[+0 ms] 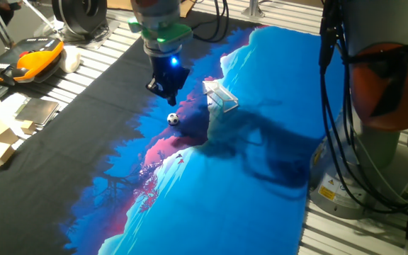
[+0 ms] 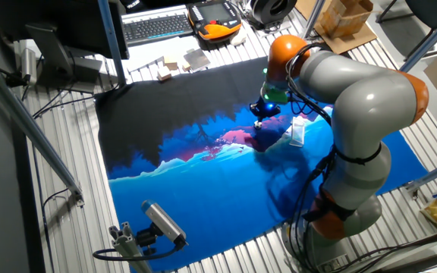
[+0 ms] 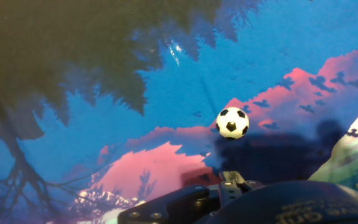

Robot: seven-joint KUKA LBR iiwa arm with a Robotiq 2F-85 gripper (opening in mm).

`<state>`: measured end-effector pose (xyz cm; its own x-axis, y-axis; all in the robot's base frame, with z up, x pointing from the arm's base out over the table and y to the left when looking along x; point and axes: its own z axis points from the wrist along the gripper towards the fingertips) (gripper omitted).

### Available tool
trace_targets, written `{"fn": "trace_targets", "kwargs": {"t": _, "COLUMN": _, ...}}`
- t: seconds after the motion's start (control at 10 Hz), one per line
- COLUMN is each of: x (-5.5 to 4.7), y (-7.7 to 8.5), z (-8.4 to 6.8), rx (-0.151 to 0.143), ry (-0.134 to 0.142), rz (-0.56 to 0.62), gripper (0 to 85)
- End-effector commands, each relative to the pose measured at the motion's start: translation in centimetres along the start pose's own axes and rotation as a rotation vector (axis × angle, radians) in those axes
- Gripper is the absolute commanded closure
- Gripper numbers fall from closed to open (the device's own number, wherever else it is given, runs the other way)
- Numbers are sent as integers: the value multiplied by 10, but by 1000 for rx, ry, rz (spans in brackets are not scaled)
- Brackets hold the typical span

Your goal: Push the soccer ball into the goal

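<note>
The soccer ball (image 1: 173, 120) sits on the mat (image 1: 261, 177), around the middle and well in from every edge. The goal (image 1: 220, 97) stands near it, closer to the mat's far edge. The gripper (image 1: 166, 92) hangs just above the ball.

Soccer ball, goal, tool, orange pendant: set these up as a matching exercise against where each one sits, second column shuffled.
Things:
1. soccer ball
2. goal
3. tool
4. orange pendant

Places:
A. bare slats beyond the cloth
B. above the cloth, over the ball
C. on the cloth, below the tool
D. on the blue cloth, beside the ball

Pairs: 1-C, 2-D, 3-B, 4-A
</note>
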<state>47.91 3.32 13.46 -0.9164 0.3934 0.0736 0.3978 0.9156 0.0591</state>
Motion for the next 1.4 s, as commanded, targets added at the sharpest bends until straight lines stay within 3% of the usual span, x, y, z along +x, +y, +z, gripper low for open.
{"fn": "trace_targets", "kwargs": {"t": 0.0, "x": 0, "y": 0, "z": 0, "rx": -3, "ry": 2, "rz": 4, "gripper": 850}}
{"fn": "trace_targets", "kwargs": {"t": 0.2, "x": -15, "y": 3, "z": 2, "rx": 3, "ry": 13, "rz": -28, "gripper": 850}}
{"fn": "trace_targets", "kwargs": {"t": 0.5, "x": -31, "y": 11, "z": 19, "rx": 13, "ry": -14, "rz": -34, "gripper": 850}}
{"fn": "trace_targets", "kwargs": {"t": 0.7, "x": -41, "y": 14, "z": 33, "rx": -2, "ry": -20, "rz": -41, "gripper": 850}}
{"fn": "trace_targets", "kwargs": {"t": 1.0, "x": -43, "y": 17, "z": 57, "rx": 10, "ry": -54, "rz": -47, "gripper": 850}}
{"fn": "trace_targets", "kwargs": {"t": 1.3, "x": -42, "y": 14, "z": 69, "rx": 16, "ry": -67, "rz": -61, "gripper": 850}}
